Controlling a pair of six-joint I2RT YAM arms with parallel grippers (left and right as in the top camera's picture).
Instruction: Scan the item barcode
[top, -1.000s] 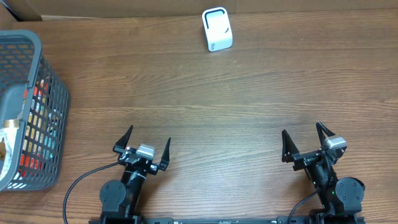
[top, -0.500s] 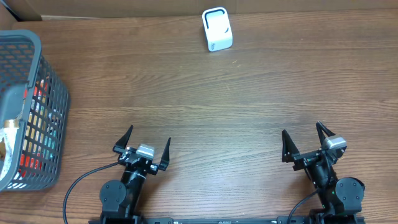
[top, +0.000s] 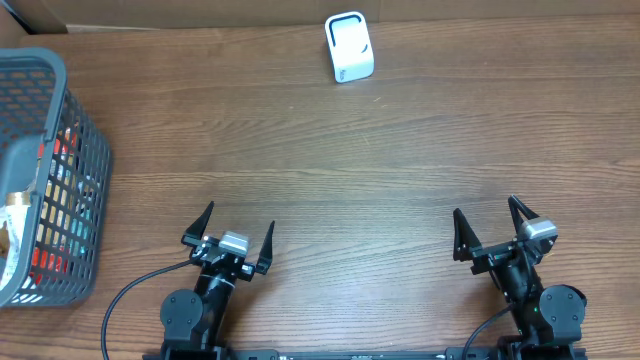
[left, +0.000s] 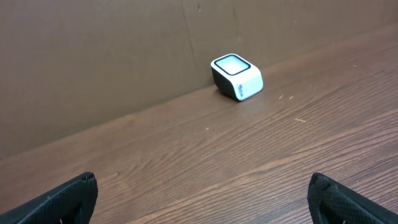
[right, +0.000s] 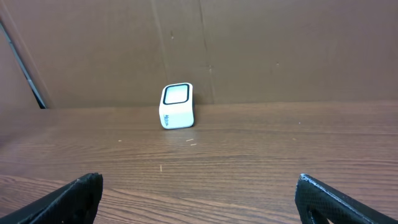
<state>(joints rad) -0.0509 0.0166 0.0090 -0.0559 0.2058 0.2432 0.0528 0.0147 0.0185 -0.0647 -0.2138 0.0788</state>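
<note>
At the far left a grey mesh basket (top: 92, 170) stands on the wooden counter (top: 320, 150), partly cut off by the frame edge. Coloured packages (top: 58, 195) show through its wall in red, yellow and orange, and a pale item (top: 12, 215) lies at the top of the pile. The mesh hides too much to tell which way any of them points, and no barcode can be made out.

Next, at the near edge, the left arm's fingers (top: 200, 222) are spread wide with nothing between them. They hang above bare wood and point toward the back of the counter. A black cable (top: 125, 295) loops out from that arm's base.

Past the middle, at the back edge, the scanner (top: 349, 47) sits on the counter just in front of the cardboard wall (top: 200, 12), well apart from both arms and from the basket. It is a small white block with a dark-rimmed window. The window is on its sloped upper face and looks up and toward the arms. Its longer side runs from the wall toward the near edge, with the near end skewed slightly right. Small lettering marks the white side below the window.

At the right, the right arm's fingers (top: 459, 232) are likewise splayed apart and empty, aimed toward the back wall.
</note>
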